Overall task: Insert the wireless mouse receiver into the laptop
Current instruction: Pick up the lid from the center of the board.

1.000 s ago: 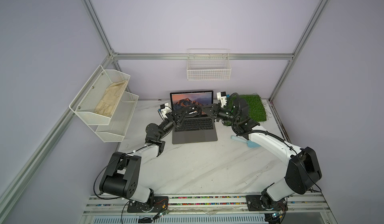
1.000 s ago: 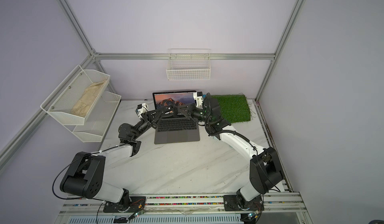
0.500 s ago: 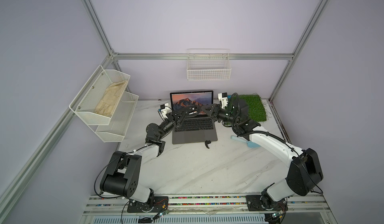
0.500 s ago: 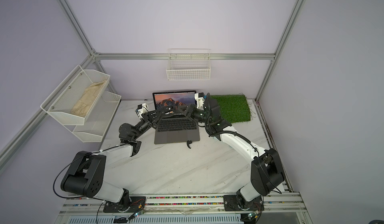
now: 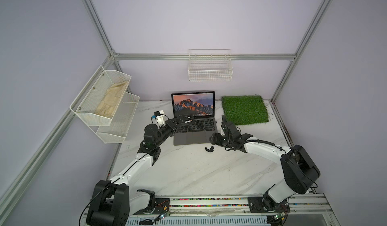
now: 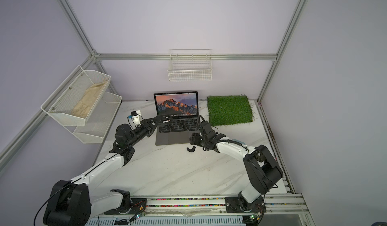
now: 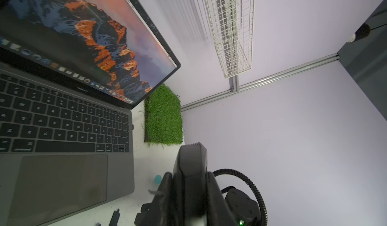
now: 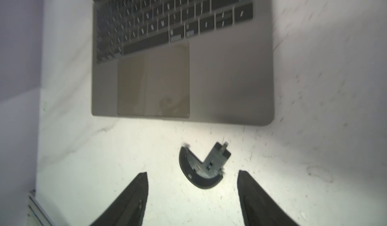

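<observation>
I can't pick out the wireless mouse receiver for sure; it may be the small block (image 8: 216,159) standing off the curved black shell piece (image 8: 194,172), which has just dropped onto the bench (image 5: 188,172) in front of the laptop (image 5: 193,138) as my right jaws opened. They hang open over it; my left jaws stay closed on the mouse (image 5: 187,119). Pickup first, I judge, then the port.

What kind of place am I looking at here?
Most likely a robotics lab test cell: two robot arms mounted on a rail, an aluminium frame with plain walls around the table, and staged props like a laptop and fake grass mat.
</observation>
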You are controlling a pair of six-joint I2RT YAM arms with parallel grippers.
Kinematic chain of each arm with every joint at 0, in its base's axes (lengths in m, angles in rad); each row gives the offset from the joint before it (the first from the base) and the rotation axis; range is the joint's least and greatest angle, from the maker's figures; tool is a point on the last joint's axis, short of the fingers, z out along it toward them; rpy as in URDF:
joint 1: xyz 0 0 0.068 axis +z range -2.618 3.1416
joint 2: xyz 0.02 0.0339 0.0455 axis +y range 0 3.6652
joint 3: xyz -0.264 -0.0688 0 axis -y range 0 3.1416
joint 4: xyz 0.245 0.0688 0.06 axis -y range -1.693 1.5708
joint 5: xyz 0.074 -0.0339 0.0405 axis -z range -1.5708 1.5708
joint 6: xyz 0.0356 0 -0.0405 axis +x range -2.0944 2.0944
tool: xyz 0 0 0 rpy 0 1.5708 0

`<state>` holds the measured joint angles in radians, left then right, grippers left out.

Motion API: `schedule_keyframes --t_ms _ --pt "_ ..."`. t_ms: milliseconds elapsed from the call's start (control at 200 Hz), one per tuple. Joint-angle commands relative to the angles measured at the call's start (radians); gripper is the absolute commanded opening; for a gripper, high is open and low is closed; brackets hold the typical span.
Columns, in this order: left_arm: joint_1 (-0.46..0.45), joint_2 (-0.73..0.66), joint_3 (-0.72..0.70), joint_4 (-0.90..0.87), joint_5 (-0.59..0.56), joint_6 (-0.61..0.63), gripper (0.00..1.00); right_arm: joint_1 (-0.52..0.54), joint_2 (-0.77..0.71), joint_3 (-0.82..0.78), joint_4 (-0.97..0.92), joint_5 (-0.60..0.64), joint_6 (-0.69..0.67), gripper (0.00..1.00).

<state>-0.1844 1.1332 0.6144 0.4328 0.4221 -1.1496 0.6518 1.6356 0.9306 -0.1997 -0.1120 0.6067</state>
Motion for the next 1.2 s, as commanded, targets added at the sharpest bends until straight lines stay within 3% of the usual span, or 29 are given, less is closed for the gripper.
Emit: schedule_keyframes --t_ms 0,230,325,430,650,890,1070,1195 --pt "0.019 -0.052 0.002 -0.199 -0.087 0.160 0.00 0.054 0.003 0.025 -0.033 0.019 -0.237 0.64" --pt "0.069 -0.112 -0.039 -0.269 -0.098 0.183 0.00 0.166 0.136 0.233 -0.358 0.210 -0.700 0.56" --pt "0.091 -0.140 -0.069 -0.267 -0.100 0.175 0.00 0.184 0.158 0.236 -0.371 0.253 -0.855 0.53" --pt "0.106 -0.167 -0.088 -0.274 -0.094 0.171 0.00 0.184 0.186 0.239 -0.347 0.275 -0.921 0.48" --pt "0.125 -0.209 -0.118 -0.294 -0.098 0.169 0.00 0.183 0.259 0.274 -0.335 0.348 -0.960 0.41" --pt "0.135 -0.202 -0.114 -0.292 -0.084 0.169 0.00 0.184 0.296 0.275 -0.358 0.348 -0.958 0.32" --pt "0.135 -0.189 -0.114 -0.279 -0.073 0.165 0.00 0.183 0.328 0.265 -0.368 0.314 -0.935 0.16" --pt "0.135 -0.175 -0.115 -0.257 -0.058 0.160 0.00 0.183 0.356 0.272 -0.362 0.402 -0.874 0.02"
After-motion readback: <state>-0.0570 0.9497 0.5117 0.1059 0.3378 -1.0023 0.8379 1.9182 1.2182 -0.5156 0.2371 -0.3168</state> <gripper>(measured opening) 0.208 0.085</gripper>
